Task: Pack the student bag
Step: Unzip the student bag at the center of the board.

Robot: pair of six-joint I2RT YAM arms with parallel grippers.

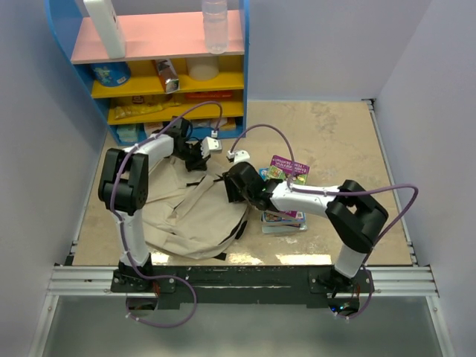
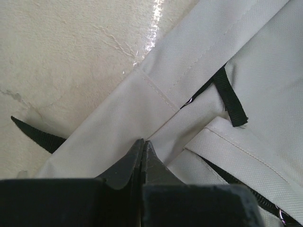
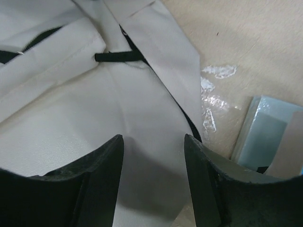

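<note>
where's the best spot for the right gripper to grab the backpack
Probably the black webbing tab sticking out of the seam. The backpack lies flat and limp, giving little else to pinch. Bring the open right gripper down from above, jaws straddling the tab.

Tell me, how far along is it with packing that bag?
Barely begun. Done: nothing looks packed; the student bag lies flat and the books sit beside it. In hand: the left claw is shut at a fabric seam of the bag, the right claw open just above it, probably to open it up. Left: opening the bag and loading the books.
</note>
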